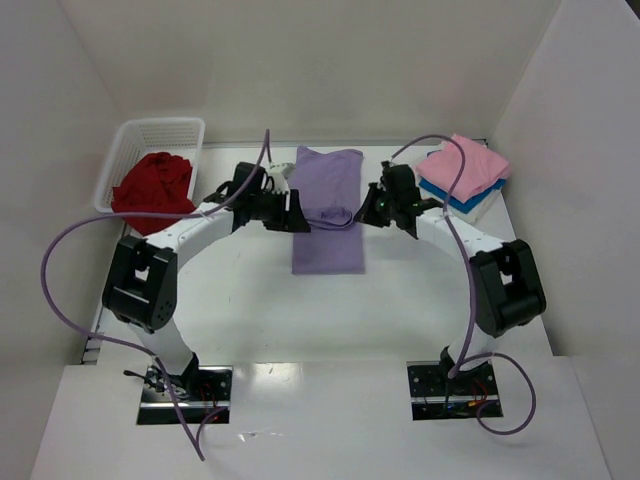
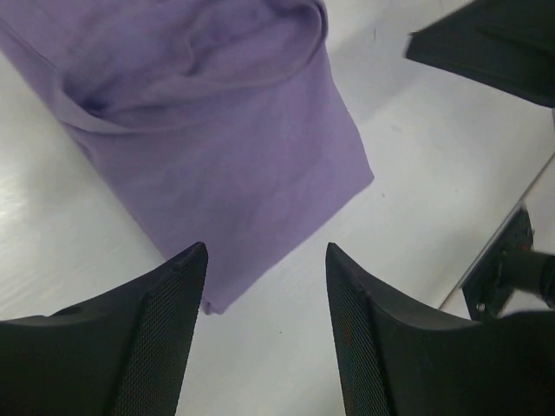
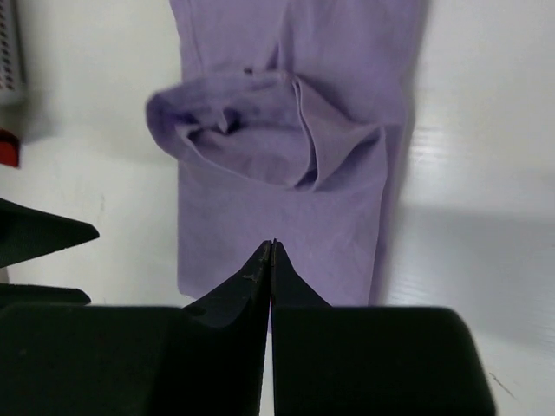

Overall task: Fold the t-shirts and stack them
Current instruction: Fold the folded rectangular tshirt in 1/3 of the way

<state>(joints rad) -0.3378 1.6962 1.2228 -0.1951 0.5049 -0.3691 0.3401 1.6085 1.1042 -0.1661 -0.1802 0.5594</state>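
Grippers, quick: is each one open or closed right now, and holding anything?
Left gripper: open, empty, over the lavender t-shirt.
Right gripper: closed, no cloth seen in it.

White table (image 1: 400,300) w/ purple tee (image 1: 330,250), basket (image 1: 160,122), pink-on-blue tee stack (image 1: 462,170).

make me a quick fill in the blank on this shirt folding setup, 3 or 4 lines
1. The t-shirt in the white basket is ____ in colour.
2. The pink t-shirt lies on top of a ____ t-shirt.
3. The left gripper has its jaws ____, while the right gripper has them shut.
4. The lavender t-shirt lies on the table ____ the two grippers.

Missing words: red; blue; open; between
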